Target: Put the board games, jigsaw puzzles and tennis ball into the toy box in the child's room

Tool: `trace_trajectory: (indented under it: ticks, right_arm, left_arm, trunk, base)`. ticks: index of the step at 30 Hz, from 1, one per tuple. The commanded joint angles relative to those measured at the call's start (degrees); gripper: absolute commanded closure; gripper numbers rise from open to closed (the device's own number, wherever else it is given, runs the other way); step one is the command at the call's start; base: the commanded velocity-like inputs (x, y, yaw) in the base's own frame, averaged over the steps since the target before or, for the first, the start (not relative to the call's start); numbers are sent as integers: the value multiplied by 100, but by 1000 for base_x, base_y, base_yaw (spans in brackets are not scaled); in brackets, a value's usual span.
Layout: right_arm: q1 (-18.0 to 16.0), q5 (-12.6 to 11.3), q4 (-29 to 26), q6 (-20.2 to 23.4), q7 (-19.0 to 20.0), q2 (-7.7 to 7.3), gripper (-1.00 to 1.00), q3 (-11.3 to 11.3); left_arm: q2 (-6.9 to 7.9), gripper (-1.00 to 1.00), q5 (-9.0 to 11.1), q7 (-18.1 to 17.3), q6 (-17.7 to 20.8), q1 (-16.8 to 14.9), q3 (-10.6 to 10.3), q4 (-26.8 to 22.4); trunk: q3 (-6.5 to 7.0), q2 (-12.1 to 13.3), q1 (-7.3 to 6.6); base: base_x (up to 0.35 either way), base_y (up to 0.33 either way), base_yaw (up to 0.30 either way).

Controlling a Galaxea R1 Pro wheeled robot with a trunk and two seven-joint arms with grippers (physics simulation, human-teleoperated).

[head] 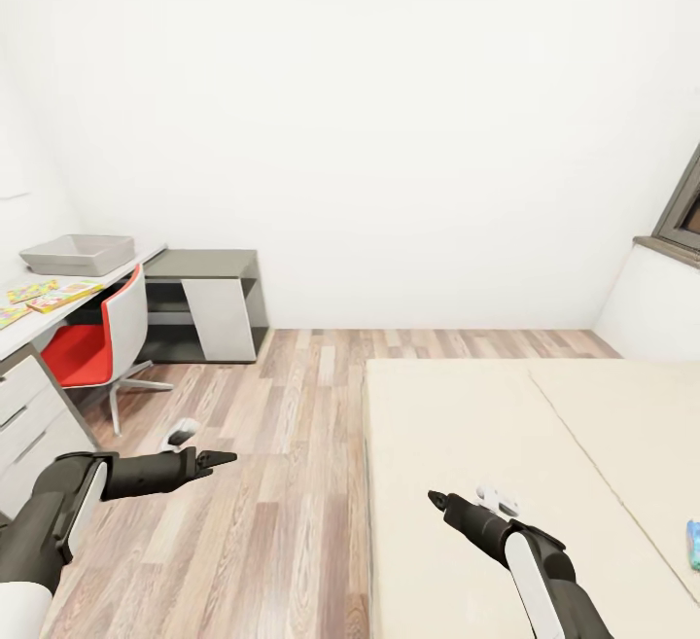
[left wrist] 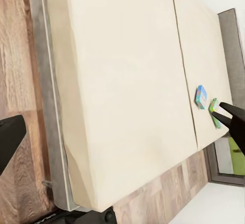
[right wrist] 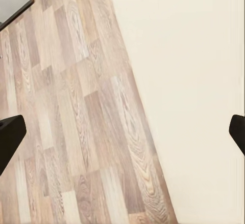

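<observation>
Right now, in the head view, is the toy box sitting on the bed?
No. The toy box stands on the white table at the left, while the bed lies at the right across the wood floor.

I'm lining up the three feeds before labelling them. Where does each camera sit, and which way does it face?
Head view: high on the robot, looking down at the bed, table and toy box; both arms show.
Left wrist view: looks across the bed at two board games; dark fingers frame it.
Right wrist view: looks down at the floor and bed edge.
All three share the bed.
</observation>
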Motion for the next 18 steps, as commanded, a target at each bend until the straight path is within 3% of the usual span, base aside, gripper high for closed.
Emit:
trace_trajectory:
  ticks: [1, 18]
  right_arm:
    - [-5, -30, -5, 31, -6, 5, -100, -15]
    - [-5, -35, -5, 31, -6, 5, -100, -15]
  left_arm:
    - [-1, -100, 1, -17, 49, -6, 7, -3]
    - [-1, -100, 1, -17, 49, -6, -1, -3]
  trunk:
    - [-13, -13, 4]
    - [-13, -13, 4]
  base:
    - [0, -222, 0]
    - [0, -253, 0]
